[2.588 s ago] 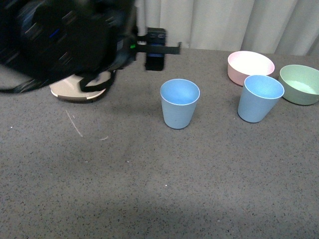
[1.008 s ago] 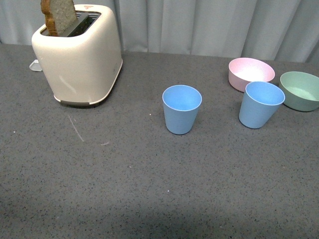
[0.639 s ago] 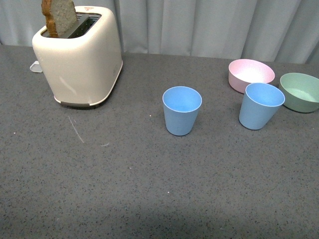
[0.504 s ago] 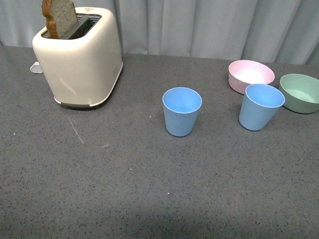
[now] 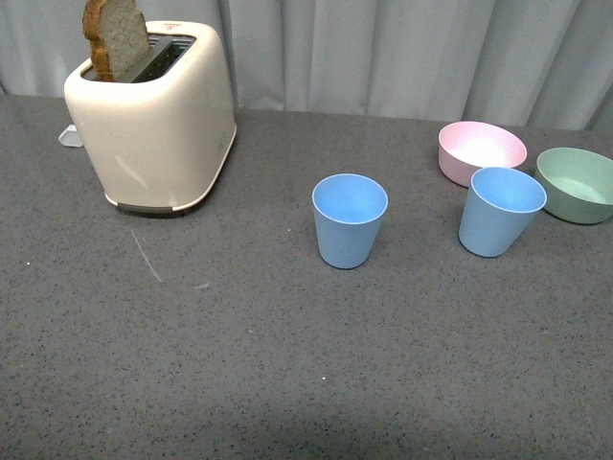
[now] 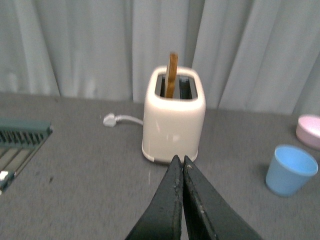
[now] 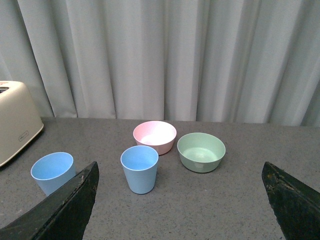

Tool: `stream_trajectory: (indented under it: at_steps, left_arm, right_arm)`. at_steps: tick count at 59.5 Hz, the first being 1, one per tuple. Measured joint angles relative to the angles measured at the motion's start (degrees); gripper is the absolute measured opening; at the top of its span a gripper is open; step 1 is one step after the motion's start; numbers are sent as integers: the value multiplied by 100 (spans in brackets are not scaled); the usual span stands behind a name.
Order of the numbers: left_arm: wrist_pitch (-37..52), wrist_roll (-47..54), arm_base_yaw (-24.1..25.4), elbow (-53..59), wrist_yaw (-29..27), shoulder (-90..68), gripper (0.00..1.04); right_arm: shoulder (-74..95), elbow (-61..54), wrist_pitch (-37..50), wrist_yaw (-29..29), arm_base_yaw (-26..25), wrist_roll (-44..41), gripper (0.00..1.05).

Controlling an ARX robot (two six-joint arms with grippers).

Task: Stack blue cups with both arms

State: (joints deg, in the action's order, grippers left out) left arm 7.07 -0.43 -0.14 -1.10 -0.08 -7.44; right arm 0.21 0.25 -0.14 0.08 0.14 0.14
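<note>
Left fingers gone from front view; blue cups upright, apart.

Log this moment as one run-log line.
phase: pre-grasp | left gripper: shut, empty | right gripper: open, empty | middle blue cup, right-side blue cup: upright, apart, unstacked

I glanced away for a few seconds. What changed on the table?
The left gripper, shut and empty, has pulled back from in front of the toaster, out of the front view. The middle blue cup, the right blue cup, pink bowl and green bowl stayed put.
</note>
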Motion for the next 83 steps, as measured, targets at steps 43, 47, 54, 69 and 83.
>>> stream_trajectory:
  at_steps: [43, 47, 54, 69, 83]
  left_arm:
    - [-695, -2, 0, 0, 7, 719, 84]
    - [-695, -2, 0, 0, 7, 721, 97]
    - [-695, 7, 0, 0, 7, 721, 98]
    - [-695, 7, 0, 0, 7, 721, 98]
    - [-695, 7, 0, 0, 7, 721, 98]
  right_arm:
    - [752, 2, 778, 431, 72, -935, 95]
    - [1624, 68, 1200, 254, -17, -1036, 95]
    - [3508, 498, 2229, -85, -192, -927, 95]
    - [8452, 3311, 1991, -400, -214, 205, 95]
    - [10504, 5663, 291, -262, 22, 1099, 95]
